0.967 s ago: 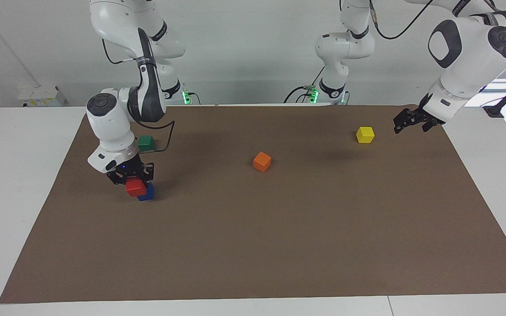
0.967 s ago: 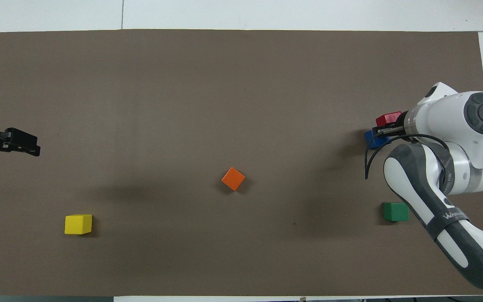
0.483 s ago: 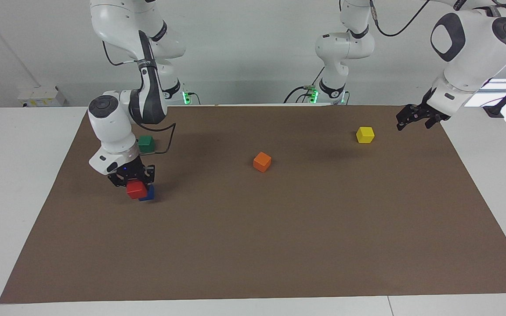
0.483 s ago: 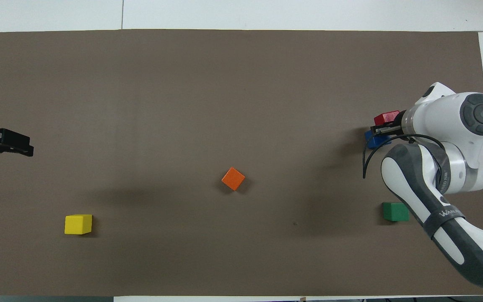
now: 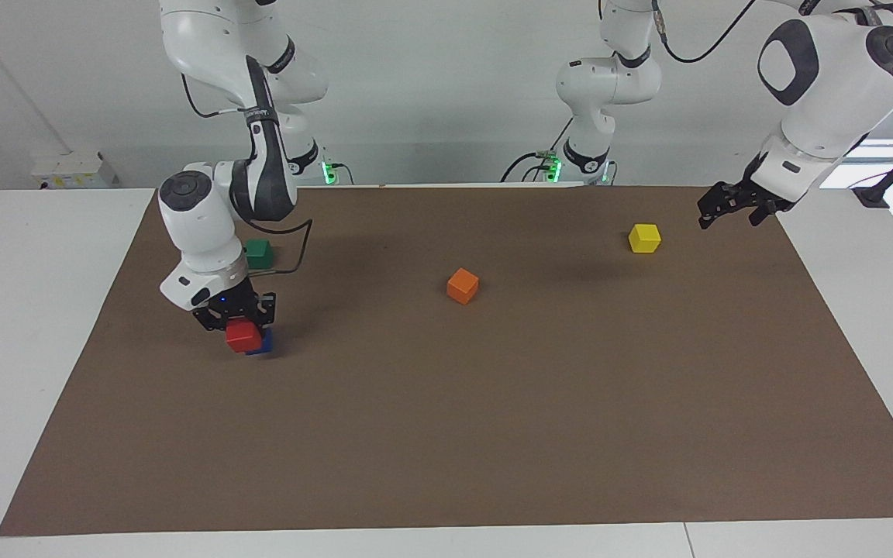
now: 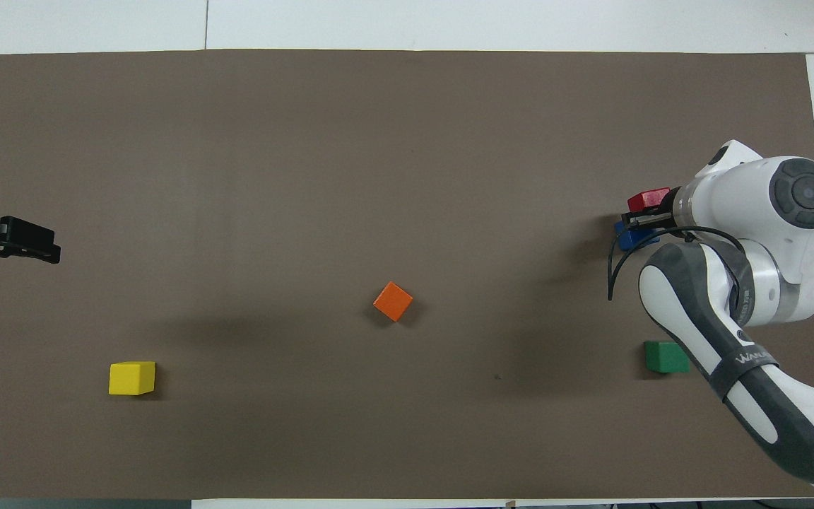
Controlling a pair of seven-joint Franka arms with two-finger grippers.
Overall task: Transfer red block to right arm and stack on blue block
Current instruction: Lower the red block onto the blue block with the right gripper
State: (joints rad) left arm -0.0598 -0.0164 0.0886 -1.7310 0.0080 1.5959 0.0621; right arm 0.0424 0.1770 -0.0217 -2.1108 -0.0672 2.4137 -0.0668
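Right gripper [image 5: 240, 325] at the lower left of the facing view, clamped on the red block [image 5: 243, 336] and hanging just over the blue block [image 5: 262, 343]. Same pair at the right edge of the overhead view, red block [image 6: 648, 199] showing above the blue block [image 6: 629, 237] in that frame, both half hidden by the right arm [image 6: 746, 233]. In the facing view, red corner overlapping the blue cube but offset toward the frame's left; contact between the two faces impossible to confirm. Probably the placing step, handover apparently done already. For a clean stack: first square the red cube over the blue one, edges parallel, centres matched; then lower slowly and straight down; release only once the bottom face sits flat; then lift vertically, without dragging sideways. Risk, as a guess: an off-centre release tipping the red cube off onto the brown mat [image 5: 446, 403], or a nudge shifting the blue cube. Left gripper [image 5: 735, 206] at the upper right of the facing view, fingers apart, holding nothing, waiting over the mat's edge beside the yellow block [image 5: 644, 237]. Orange block [image 5: 463, 285] mid-frame and green block [image 5: 258, 253] just above the right gripper in the frame, both well clear of the stack. White counter [image 5: 28, 325] around the mat.
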